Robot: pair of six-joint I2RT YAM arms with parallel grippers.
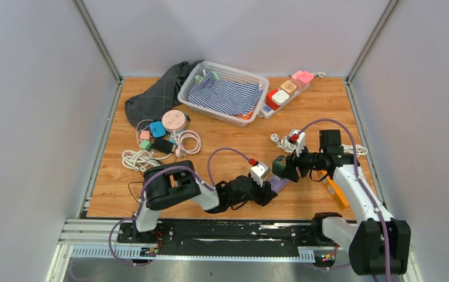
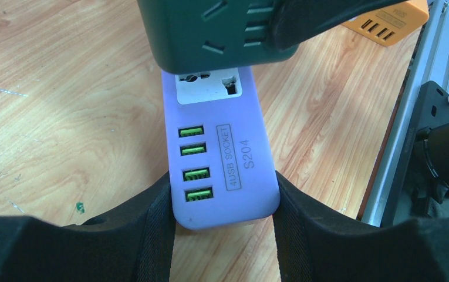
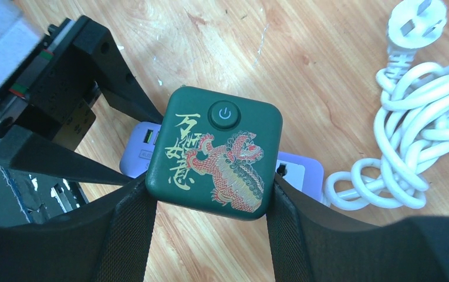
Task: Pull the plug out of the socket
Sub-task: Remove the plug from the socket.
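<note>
A purple USB socket strip lies low over the wooden table, and my left gripper is shut on its near end, one pad on each long side. A dark green cube plug with a dragon print and a power button sits over the strip's far end. My right gripper is shut on that plug's two sides. Its prongs are out of the strip. In the top view, plug and strip lie between the two arms, near the table's front.
A coiled white cable with its own plug lies behind the strip. An orange power strip sits by the right arm. At the back are a white basket, a tray of cube adapters and a pile of cables and sockets.
</note>
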